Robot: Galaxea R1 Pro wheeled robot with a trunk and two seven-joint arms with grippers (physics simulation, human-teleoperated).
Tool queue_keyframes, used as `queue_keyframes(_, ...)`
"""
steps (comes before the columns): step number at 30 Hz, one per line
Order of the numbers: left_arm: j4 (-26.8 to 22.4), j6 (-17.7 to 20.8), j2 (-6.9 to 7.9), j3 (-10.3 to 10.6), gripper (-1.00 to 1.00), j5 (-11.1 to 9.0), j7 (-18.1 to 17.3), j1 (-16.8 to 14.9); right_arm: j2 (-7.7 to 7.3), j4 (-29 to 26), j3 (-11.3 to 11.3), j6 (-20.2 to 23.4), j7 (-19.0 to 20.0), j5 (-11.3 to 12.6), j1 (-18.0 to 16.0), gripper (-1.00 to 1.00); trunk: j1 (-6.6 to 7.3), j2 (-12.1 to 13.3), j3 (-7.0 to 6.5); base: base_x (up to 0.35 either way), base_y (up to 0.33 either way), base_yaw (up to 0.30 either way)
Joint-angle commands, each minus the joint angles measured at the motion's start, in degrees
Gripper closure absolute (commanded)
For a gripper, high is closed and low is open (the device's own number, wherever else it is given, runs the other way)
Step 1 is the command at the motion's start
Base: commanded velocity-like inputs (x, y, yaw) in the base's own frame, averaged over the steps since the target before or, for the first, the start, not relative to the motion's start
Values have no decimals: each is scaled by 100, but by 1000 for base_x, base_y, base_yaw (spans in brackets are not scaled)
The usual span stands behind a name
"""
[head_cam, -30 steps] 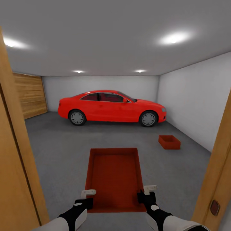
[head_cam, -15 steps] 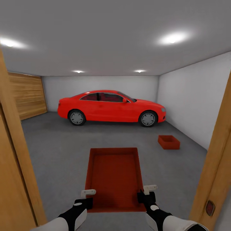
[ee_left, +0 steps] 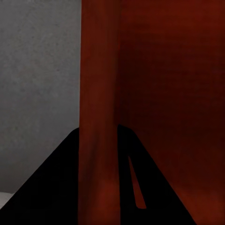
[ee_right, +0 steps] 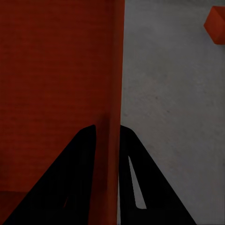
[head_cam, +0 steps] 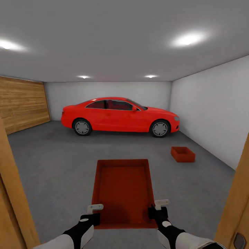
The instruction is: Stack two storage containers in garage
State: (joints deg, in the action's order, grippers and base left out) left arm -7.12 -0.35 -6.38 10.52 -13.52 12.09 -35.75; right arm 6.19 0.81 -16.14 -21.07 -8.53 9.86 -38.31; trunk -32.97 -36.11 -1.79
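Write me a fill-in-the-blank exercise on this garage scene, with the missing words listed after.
1. Both grippers, left gripper and right gripper, hold the large orange-red open-top plastic bin by its ____ walls.
2. The second orange-red plastic bin sits on the grey concrete ____.
3. That second bin lies nearest the red car's ____ wheel.

Missing words: side; floor; front

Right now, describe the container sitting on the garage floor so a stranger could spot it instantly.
Find the red car at the back of the garage. In front of its right end, near the white right wall, a small container rests on the grey floor. Unlike the held container, no gripper touches it.
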Motion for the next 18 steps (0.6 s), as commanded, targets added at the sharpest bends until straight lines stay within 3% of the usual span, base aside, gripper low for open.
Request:
queue_keyframes(1,-34,9,-4,-50,100,-2,-14,-2,14,15,172,6,9,-28,-1,100,-5,-2,1,321,0,0)
queue_keyframes(18,-35,7,-4,-50,100,-2,-14,-2,14,15,172,1,9,-28,-1,100,-5,-2,1,304,0,0)
